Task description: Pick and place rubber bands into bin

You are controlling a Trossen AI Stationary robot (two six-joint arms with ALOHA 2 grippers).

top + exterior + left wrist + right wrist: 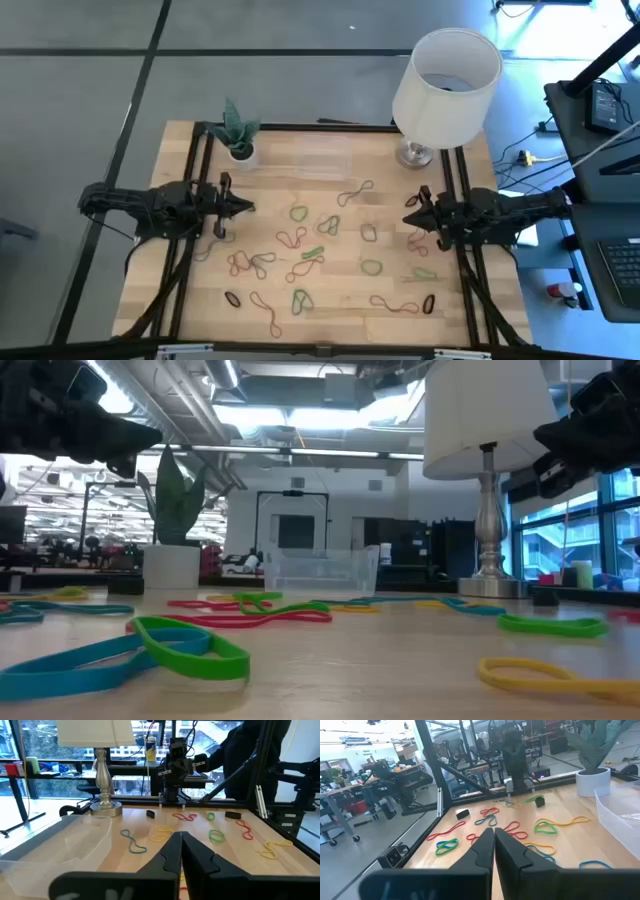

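Lying scattered on the surface between both closed, empty tools, the rubber bands (300, 212) sit about as near the left tool (243, 207) as the right, the bin (308, 160) beyond, right tool (410, 217) opposite.

We count one clear bin (318, 160), one lamp (445, 75), one potted plant (239, 133), two arms, and roughly twenty rubber bands (300, 213) across the table (390, 330).

Lamp (97, 750) shade and plant (596, 742) top cut off by frame edges
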